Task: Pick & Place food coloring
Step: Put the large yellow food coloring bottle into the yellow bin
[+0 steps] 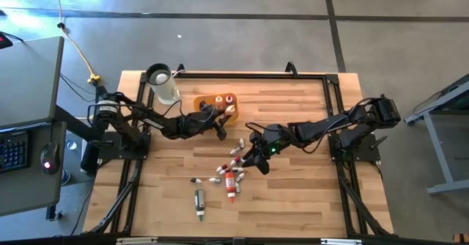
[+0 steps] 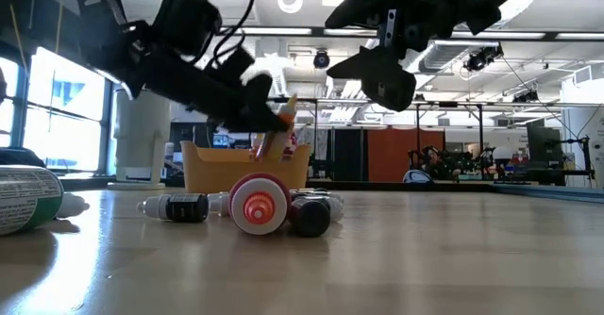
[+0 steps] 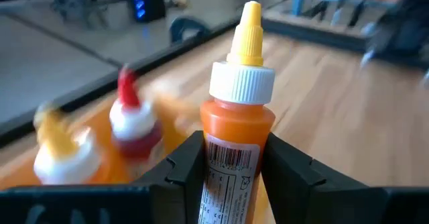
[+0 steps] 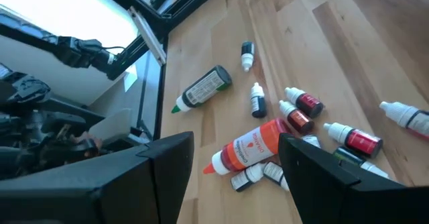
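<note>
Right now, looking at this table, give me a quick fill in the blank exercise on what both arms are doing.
1. The left gripper is shut on an ____ bottle.
2. That bottle is held over the yellow-orange ____.
3. The right gripper hovers ____ over the scattered bottles.
4. The bottle's tip is ____.

Answers: orange; tray; open; yellow
</note>
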`<action>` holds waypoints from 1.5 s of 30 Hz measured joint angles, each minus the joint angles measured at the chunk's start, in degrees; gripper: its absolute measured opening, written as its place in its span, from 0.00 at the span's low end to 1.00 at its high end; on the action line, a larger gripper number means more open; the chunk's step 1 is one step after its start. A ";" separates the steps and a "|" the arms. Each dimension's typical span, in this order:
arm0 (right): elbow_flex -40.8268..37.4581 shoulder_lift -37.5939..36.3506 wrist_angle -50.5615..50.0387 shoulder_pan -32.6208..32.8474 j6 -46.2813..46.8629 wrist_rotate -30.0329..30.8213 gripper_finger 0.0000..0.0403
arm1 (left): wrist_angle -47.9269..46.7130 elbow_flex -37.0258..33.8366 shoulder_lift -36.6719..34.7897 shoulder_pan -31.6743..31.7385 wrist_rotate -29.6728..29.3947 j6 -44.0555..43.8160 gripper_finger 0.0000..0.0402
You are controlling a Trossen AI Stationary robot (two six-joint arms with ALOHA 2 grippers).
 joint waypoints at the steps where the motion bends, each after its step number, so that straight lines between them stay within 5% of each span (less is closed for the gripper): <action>1: 0.00 0.00 0.00 -0.01 0.00 0.42 0.53 | 0.31 -0.55 0.49 -0.02 -1.34 -0.28 0.30; 9: 0.00 0.00 0.39 -0.15 0.46 1.72 0.53 | 11.83 0.71 8.59 0.13 -2.13 1.08 0.30; 18: 0.00 0.00 0.87 -0.15 0.44 1.72 0.53 | 12.15 5.38 14.50 0.15 -5.40 2.73 0.30; 31: 0.00 0.00 0.85 -0.15 0.44 1.72 0.53 | 8.92 7.45 15.27 0.17 -6.13 4.19 0.47; 45: 0.00 -0.02 0.87 -0.15 0.44 1.72 0.53 | 8.85 7.45 13.00 0.09 -6.05 8.93 0.48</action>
